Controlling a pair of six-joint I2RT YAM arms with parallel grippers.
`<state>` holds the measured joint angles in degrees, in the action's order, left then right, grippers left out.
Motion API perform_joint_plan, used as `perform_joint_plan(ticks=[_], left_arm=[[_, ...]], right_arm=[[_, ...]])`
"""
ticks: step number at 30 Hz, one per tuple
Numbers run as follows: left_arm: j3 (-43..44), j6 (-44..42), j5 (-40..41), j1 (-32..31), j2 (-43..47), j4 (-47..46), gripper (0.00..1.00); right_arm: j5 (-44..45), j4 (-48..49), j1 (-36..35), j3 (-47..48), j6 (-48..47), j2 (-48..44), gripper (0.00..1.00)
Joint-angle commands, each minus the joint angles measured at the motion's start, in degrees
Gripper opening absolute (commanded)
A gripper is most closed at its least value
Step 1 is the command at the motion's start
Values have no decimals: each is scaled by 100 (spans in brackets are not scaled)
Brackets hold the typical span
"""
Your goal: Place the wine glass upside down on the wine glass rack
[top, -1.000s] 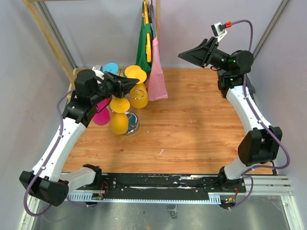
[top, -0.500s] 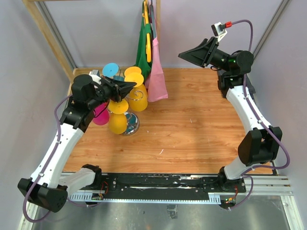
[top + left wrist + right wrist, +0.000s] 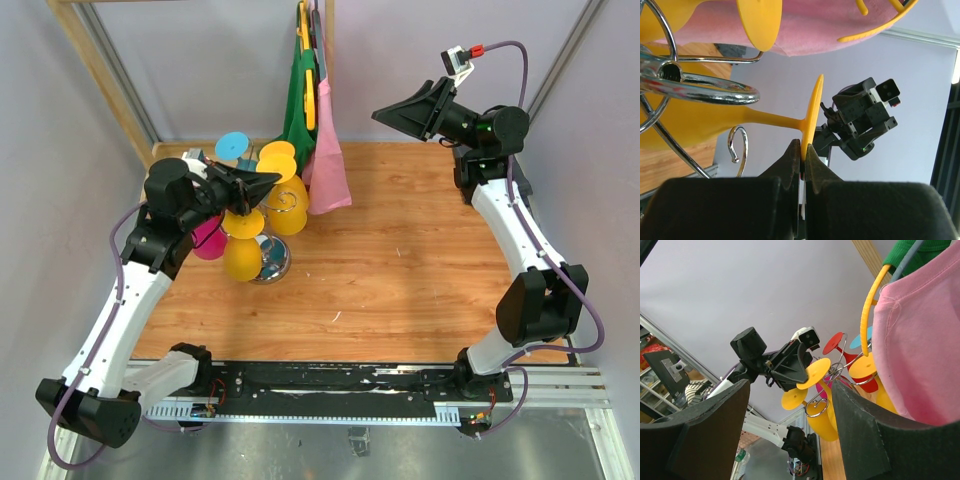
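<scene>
My left gripper (image 3: 262, 182) is shut on the rim of the flat foot (image 3: 812, 112) of a yellow wine glass. Its fingertips (image 3: 803, 150) pinch the disc edge-on. The glass's stem runs left to its bowl (image 3: 685, 125), passing beside a chrome ring (image 3: 705, 92) of the wine glass rack (image 3: 262, 215). The rack stands at the table's back left on a round mirror base (image 3: 275, 262). Other yellow, pink, red and blue glasses hang on it. My right gripper (image 3: 398, 113) is open and empty, raised high at the back right, facing the rack (image 3: 840, 365).
A pink cloth (image 3: 325, 170) on a grey-blue hanger and a green garment (image 3: 298, 90) on a yellow hanger hang from the wooden rail frame (image 3: 95, 70), just right of the rack. A free chrome hook (image 3: 737, 142) curls below the held stem. Walls close in on the left and at the back.
My left arm has drawn back a little to the left with the yellow glass's foot still in its grip. A blue foot behind it still shows. The right arm has not moved.
</scene>
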<state>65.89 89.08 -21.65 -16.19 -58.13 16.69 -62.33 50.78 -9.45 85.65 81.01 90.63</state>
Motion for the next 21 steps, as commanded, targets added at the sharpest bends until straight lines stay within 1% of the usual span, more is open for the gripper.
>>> perform_joint_plan(ticks=[1,10,21], left_arm=[[221,-311,153,72,-1,236,0],[268,-363,-74,72,-116,344,0],[90,-224,113,72,121,406,0]], right_arm=[[66,294,189,-13,37,-108,68],[63,292,206,-65,30,-151,68],[80,310,212,-64,37,-140,68]])
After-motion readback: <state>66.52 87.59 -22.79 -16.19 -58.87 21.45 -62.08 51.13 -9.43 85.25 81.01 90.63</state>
